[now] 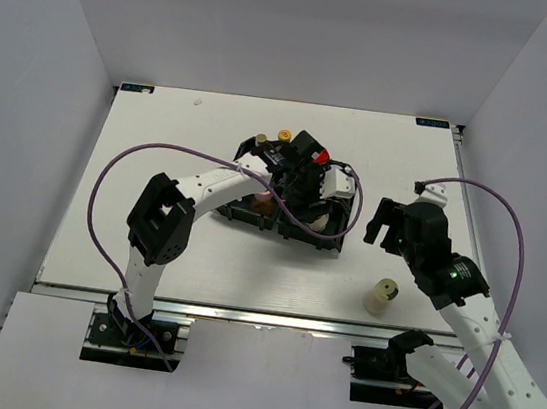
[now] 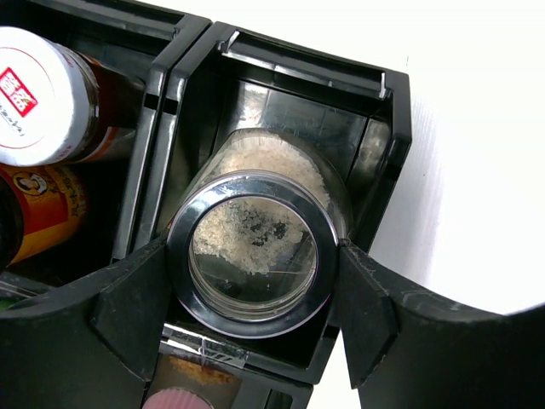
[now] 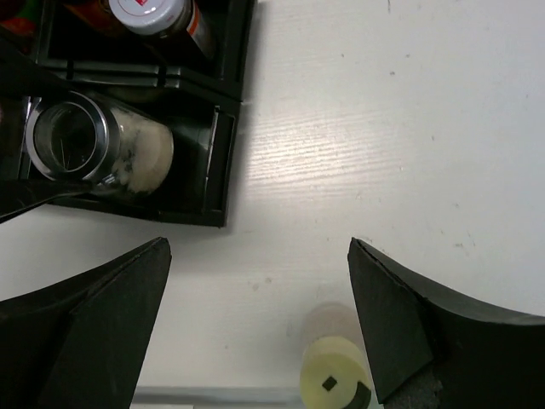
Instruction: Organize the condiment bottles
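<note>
My left gripper (image 1: 315,195) is shut on the silver-lidded jar (image 2: 253,251), its fingers (image 2: 136,298) pressing both sides of the lid. The jar, holding white powder, leans tilted in a corner compartment of the black tray (image 2: 393,94); it also shows in the right wrist view (image 3: 94,145). My right gripper (image 3: 257,245) is open and empty above the bare table. The cream bottle (image 3: 335,379) stands on the table below it, close to the right finger and apart from the tray (image 1: 242,216); in the top view the cream bottle (image 1: 381,295) is near the front edge.
Other tray compartments hold a white-capped bottle with a red label (image 2: 38,94), an orange-labelled bottle (image 2: 43,213) and a pink-capped one (image 2: 179,399). An orange cap (image 1: 285,134) and a red lid (image 1: 320,155) show at the tray's far side. White walls enclose the table.
</note>
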`<action>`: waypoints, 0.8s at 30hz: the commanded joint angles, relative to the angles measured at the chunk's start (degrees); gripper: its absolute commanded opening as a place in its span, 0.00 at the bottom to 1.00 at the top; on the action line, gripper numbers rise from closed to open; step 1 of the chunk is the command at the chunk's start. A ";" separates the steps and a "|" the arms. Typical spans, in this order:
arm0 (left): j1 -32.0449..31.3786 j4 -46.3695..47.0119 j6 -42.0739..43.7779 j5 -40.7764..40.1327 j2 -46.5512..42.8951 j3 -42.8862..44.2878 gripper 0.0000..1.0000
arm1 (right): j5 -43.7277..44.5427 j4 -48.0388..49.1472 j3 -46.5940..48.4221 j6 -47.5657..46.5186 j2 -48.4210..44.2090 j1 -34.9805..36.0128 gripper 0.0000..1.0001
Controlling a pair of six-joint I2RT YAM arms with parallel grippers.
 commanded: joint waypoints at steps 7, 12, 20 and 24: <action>-0.03 3.81 1.26 1.27 -4.14 -3.77 0.81 | -0.36 -19.79 9.09 6.44 1.39 -0.26 0.89; -0.03 5.14 0.83 1.35 -5.81 -5.26 0.98 | -2.72 -25.07 9.36 7.76 1.48 -0.26 0.89; -0.03 7.07 -0.58 2.49 -8.88 -4.30 0.98 | -6.86 -30.00 7.00 8.38 2.44 -0.26 0.89; -0.03 9.52 -1.98 2.59 -11.70 -4.38 0.98 | -6.34 -30.44 5.06 8.90 2.53 -0.26 0.89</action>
